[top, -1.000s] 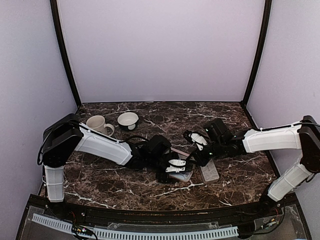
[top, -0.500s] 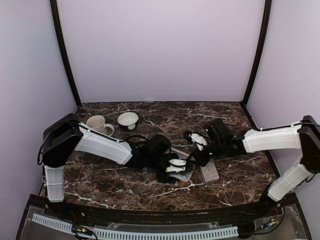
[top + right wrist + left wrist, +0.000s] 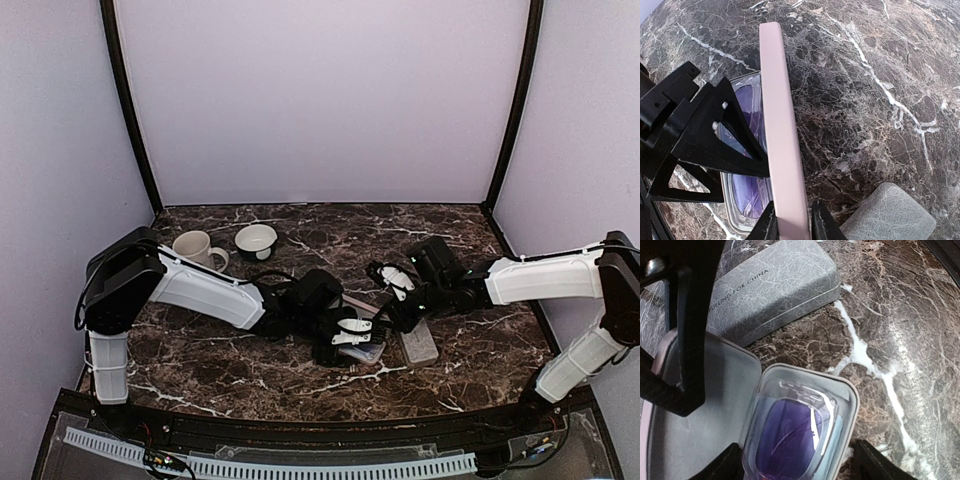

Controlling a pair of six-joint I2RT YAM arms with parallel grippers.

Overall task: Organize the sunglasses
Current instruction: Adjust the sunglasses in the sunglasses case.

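A pair of sunglasses (image 3: pixel 790 435) with purple lenses lies on a light-blue cloth (image 3: pixel 834 432) in the tray of an open pink case (image 3: pixel 852 392). My left gripper (image 3: pixel 800 471) is open, one finger on each side of that tray's end. My right gripper (image 3: pixel 792 227) is shut on the edge of the case's raised pink lid (image 3: pixel 777 115). In the top view both grippers meet at mid-table, the left gripper (image 3: pixel 350 338) over the pink case (image 3: pixel 368 352) and the right gripper (image 3: pixel 393 305) just behind it. The other pair of sunglasses is out of view.
A shut grey case (image 3: pixel 775 287) lies just beyond the pink one, to its right in the top view (image 3: pixel 420 343). A cream mug (image 3: pixel 195 247) and a small white bowl (image 3: pixel 256 240) stand at the back left of the marble table (image 3: pixel 470 240).
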